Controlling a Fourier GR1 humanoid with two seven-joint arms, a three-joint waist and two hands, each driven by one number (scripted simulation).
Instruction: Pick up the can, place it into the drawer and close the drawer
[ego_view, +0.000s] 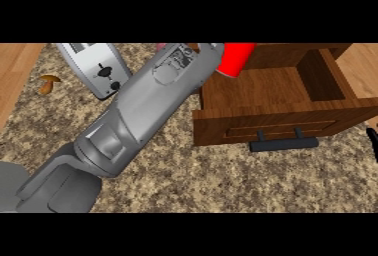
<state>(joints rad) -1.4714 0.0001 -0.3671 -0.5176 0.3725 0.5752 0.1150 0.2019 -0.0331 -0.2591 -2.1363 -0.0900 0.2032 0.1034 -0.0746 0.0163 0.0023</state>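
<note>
- The counter (221, 180), a speckled granite top, fills most of the head view and carries everything else.
- The left forearm (140, 110) crosses it from seven o'clock up toward one o'clock, reaching far so its end comes level with the drawer's back corner.
- The drawer (280, 95) stands pulled open at about two o'clock, its wooden floor bare and its dark handle (284, 144) facing the robot; I judge it is open to take the can.
- The toaster (96, 67) sits at eleven o'clock, just left of the forearm.
- The can (238, 59), red, shows at one o'clock, over the drawer's rear left corner and not yet lying inside.
- The left hand is hidden beyond the wrist at the frame's top; whether its fingers wrap the can I cannot tell, though the can's place at the arm's end suggests carrying.
- A mushroom (48, 85) lies at ten o'clock.
- The right hand (373, 142) shows only as a dark sliver at three o'clock; its state cannot be told.
</note>
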